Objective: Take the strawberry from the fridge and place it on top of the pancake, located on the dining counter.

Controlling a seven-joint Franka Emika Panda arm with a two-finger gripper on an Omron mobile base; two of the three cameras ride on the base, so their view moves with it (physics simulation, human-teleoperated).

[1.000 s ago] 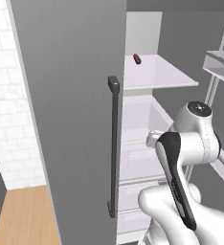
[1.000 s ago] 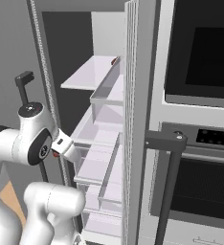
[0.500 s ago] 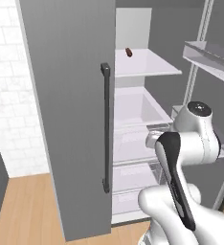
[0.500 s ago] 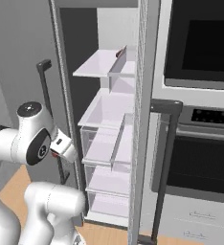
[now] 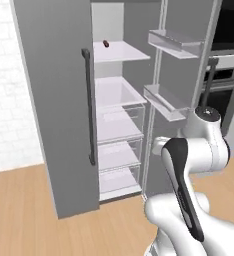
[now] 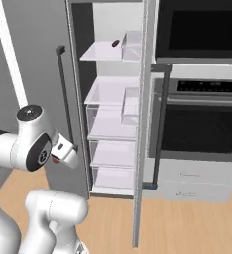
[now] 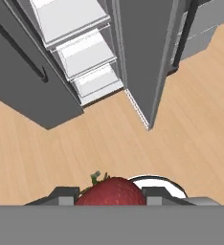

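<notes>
Since a second ago the base has backed away from the fridge, so both base views now take in its whole open front and the wood floor before it; the shelves themselves have not shifted. Nearest, in the hand view, the pincer is closed narrowly on the strawberry, red with a green stalk, its finger tips pressed to either side. Below lies the floor, then the edge of the open fridge door. Farther off stand the clear drawers and white shelves. A small dark maroon item rests on the top shelf.
</notes>
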